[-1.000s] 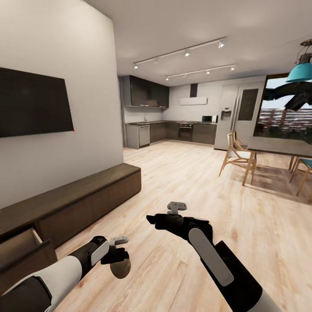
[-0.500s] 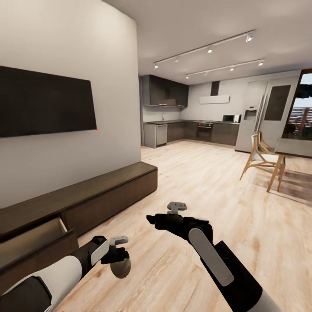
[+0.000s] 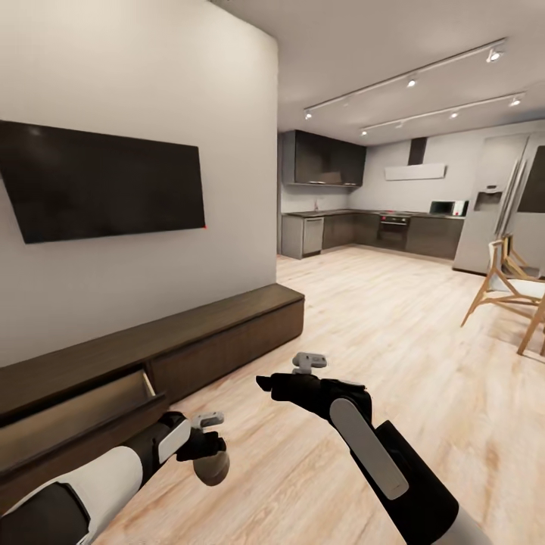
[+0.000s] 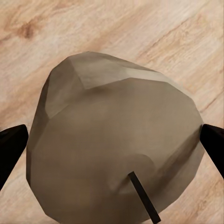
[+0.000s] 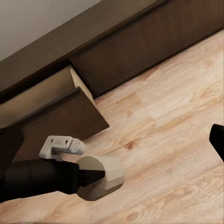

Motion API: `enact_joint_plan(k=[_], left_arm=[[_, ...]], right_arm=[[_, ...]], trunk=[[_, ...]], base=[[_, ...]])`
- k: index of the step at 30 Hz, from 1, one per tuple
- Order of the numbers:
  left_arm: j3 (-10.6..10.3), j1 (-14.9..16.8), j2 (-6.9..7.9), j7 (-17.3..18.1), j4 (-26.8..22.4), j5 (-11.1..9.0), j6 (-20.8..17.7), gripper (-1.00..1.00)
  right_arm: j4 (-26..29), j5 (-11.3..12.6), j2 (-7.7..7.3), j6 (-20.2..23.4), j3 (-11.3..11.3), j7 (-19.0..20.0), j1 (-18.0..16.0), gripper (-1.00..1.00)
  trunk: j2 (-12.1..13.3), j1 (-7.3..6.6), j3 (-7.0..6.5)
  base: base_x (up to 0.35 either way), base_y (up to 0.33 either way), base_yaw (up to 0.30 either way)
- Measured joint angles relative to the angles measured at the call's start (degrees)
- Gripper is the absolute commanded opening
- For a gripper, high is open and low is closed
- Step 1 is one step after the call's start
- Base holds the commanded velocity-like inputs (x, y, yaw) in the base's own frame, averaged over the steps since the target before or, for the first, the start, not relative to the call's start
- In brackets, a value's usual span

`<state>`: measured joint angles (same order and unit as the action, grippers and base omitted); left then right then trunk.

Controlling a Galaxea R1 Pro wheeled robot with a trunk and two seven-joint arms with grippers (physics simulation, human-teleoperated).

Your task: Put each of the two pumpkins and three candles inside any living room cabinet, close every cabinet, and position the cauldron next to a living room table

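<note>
Swinging left, our view now shows more of the cabinet (image 3: 189, 348) and its open drawer (image 3: 83, 401); our left claw (image 3: 206, 446) stays clamped on a candle (image 3: 212, 468) above the floor (image 3: 393, 333), near that drawer, while our right claw (image 3: 266, 381) is empty
</note>
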<state>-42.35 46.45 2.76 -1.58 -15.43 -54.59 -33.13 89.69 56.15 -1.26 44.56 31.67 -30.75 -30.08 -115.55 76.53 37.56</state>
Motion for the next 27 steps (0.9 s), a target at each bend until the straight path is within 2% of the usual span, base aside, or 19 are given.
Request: enact_joint_plan(k=[3, 6, 10, 11, 12, 17, 21, 27], left_arm=[[0.08, 0.0, 0.11, 0.1, -0.15, -0.03, -0.58, -1.0], [0.12, -0.01, 0.23, 0.1, -0.22, -0.01, -4.32, -1.0], [0.23, 0.38, 0.43, -0.26, -0.45, 0.12, -10.23, -1.0], [0.25, 0.48, 0.47, -0.35, -0.49, 0.18, -10.95, -1.0], [0.31, 0.78, 0.83, -0.53, -0.69, 0.05, -13.1, -1.0], [0.5, 1.37, 2.42, -0.73, -4.38, 0.01, -16.54, -1.0], [0.54, 2.52, 4.59, -0.8, -9.72, 0.02, -19.93, -1.0], [0.62, 5.55, 6.56, -0.89, -16.38, 0.01, -24.58, -1.0]], right_arm=[[-0.02, 0.01, -0.05, -0.03, -0.32, -0.1, 0.0, 1.0], [-0.07, 0.04, -0.51, -0.15, -0.97, -0.18, 0.0, 1.0], [-0.2, -0.07, -0.79, -0.01, -4.77, -0.27, 0.03, 1.0], [-0.26, -0.04, -0.83, -0.01, -5.12, -0.27, 0.04, 1.0], [-0.43, -0.07, -0.9, 0.0, -6.03, -0.28, 0.05, 1.0], [-0.67, -0.17, -0.97, 0.0, -8.34, -0.33, 0.08, 1.0], [-1.26, -0.14, -1.54, -0.08, -9.02, -0.37, 0.08, 1.0], [-2.49, -0.16, -1.94, -0.29, -9.61, -0.38, 0.08, 1.0]], trunk=[[1.2, -0.66, -0.46], [2.41, -1.32, -0.92], [4.01, -2.2, -1.53], [4.41, -2.42, -1.69], [4.81, -2.64, -1.84], [6.82, -3.74, -2.62], [8.43, -4.61, -3.23], [10.83, -5.93, -4.16]], base=[[0.0, 0.0, 0.277], [0.0, 0.0, 0.277], [0.0, 0.0, 0.277], [0.0, 0.0, 0.277], [0.0, 0.0, 0.277], [0.0, 0.0, 0.273], [0.0, 0.0, 0.268], [0.0, 0.0, 0.265]])
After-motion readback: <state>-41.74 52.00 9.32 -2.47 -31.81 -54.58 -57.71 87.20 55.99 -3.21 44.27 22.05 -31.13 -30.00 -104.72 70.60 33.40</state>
